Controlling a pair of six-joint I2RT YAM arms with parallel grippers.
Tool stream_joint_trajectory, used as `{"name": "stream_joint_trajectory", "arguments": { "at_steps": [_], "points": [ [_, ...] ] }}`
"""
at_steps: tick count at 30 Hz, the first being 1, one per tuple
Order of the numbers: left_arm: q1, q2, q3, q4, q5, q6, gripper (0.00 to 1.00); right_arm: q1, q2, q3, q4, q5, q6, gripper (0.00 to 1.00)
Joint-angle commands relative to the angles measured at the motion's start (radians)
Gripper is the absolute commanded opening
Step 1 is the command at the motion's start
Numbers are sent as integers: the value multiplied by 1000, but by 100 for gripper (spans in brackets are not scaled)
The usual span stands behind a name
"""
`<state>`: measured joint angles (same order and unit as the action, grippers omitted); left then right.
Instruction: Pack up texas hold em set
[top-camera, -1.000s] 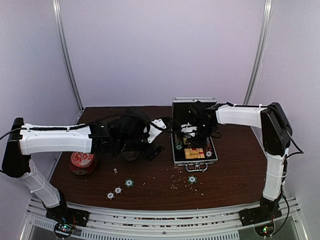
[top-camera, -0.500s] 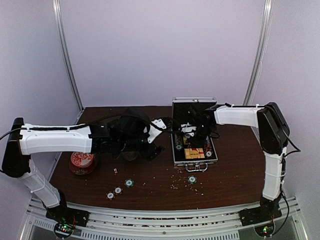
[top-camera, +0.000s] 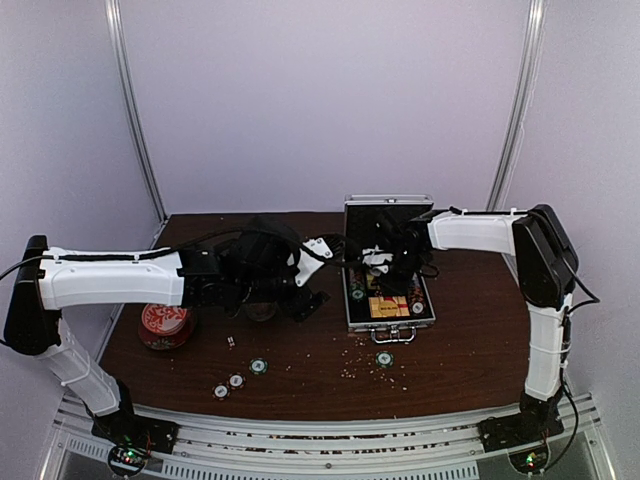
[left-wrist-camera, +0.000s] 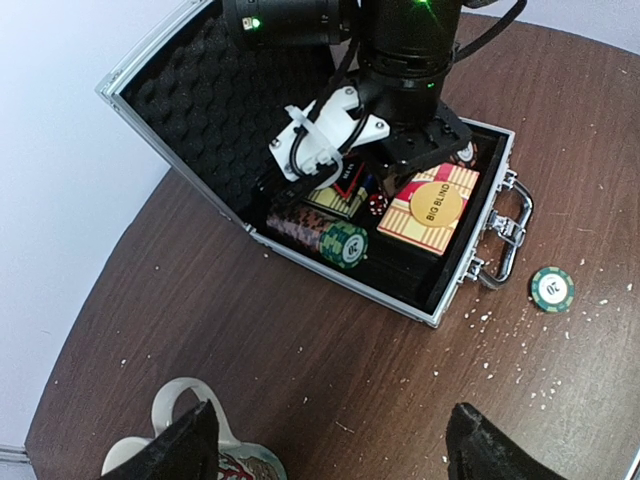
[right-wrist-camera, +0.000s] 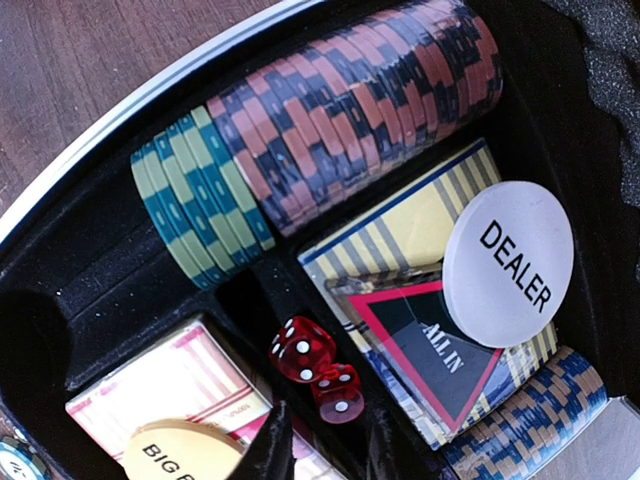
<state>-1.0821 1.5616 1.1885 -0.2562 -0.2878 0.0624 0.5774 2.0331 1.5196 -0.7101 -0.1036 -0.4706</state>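
Brown table (top-camera: 480, 340) carries the open case (left-wrist-camera: 190, 110); the right gripper (right-wrist-camera: 325, 448) inside is just parting a little, seemingly releasing the red dice (right-wrist-camera: 318, 375). Left gripper (left-wrist-camera: 335, 452) hangs wide, empty.

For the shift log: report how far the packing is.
Done: chip rows, card box, dealer button and red dice lie in the open case. In hand: nothing; the right gripper hangs open over the dice. Remaining: loose chips on the table, lid unshut.

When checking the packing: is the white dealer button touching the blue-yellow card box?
Touching. Right wrist view: the dealer button lies flat atop the card box.
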Motion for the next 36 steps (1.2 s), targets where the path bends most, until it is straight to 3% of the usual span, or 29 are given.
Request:
{"name": "stream_joint_trajectory", "arguments": {
  "at_steps": [1,8,18,26,36],
  "points": [
    [-7,2,-1,20,-18,8,79,-4,-51,25,-25,-12,17,28],
    [-12,7,63,-65,-150,-47,79,-4,-216,-28,-50,-91,25,33],
    [-9,-132,123,-444,-243,-410,77,-7,-480,-357,76,-211,-8,43],
    [95,-157,-6,-713,-93,-680,68,-39,-635,-552,244,-338,8,45],
    [276,-137,-204,-611,43,-723,64,-45,-669,-592,275,-336,-22,45]
  ]
}}
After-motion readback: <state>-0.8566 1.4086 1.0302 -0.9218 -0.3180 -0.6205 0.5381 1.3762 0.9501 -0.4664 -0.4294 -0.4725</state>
